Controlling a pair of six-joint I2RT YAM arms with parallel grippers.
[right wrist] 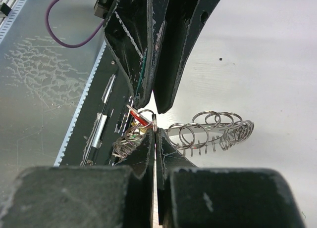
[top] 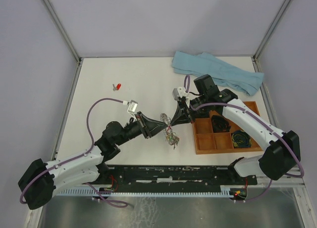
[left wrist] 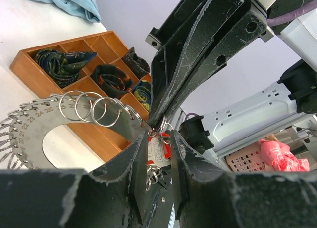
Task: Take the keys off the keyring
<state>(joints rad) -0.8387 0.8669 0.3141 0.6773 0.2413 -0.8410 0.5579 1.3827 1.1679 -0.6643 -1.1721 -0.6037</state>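
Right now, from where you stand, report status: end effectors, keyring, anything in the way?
Right end effector shut on silvery-grey metal keyring. Left end effector straddles small red-headed key, grip unconfirmed. Wooden compartment tray close alongside.

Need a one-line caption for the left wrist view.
Left fingers straddle a red key on the numbered keyring, pinched from above by the right fingers, wooden tray behind.

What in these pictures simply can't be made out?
Top view: the keyring is too small and tangled to count what hangs on it.
Left wrist view: the left gripper's own fingers cover most of the red key; whether they pinch it is unclear.
Right wrist view: the right gripper, shut on the keyring, hides the spot it clamps.
Top view: the loose key lying apart is only a red speck.
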